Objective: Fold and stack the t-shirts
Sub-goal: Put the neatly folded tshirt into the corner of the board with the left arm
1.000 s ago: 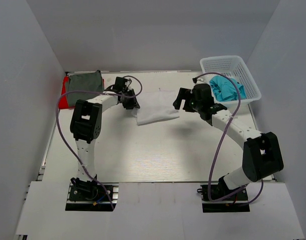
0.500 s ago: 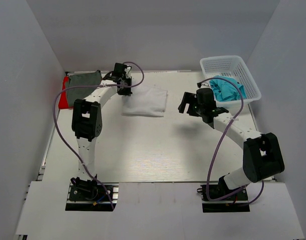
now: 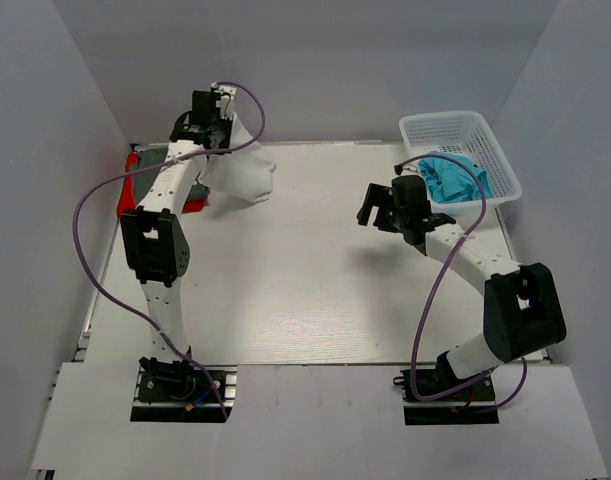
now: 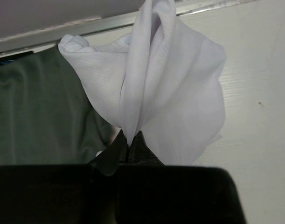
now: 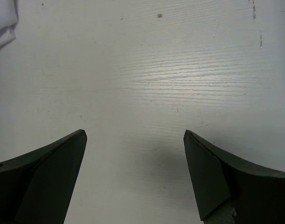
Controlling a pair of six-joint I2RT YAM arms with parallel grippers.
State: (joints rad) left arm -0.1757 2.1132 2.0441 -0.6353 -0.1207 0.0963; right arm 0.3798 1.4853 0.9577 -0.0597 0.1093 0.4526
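White t-shirt (image 4: 170, 93) dangles, bunched fold pinched in left pincer (image 4: 129, 136); right pincer (image 5: 134, 134) spread wide, well apart.

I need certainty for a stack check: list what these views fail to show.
- Red t-shirt: top view, mostly under the dark grey t-shirt and behind the left arm; only a sliver at the left wrist view's edge.
- White t-shirt: its bunched folds hide any neck label, both views.
- Teal t-shirt: top view, the basket hides whatever lies under it.

Even, bright light; soft shadows
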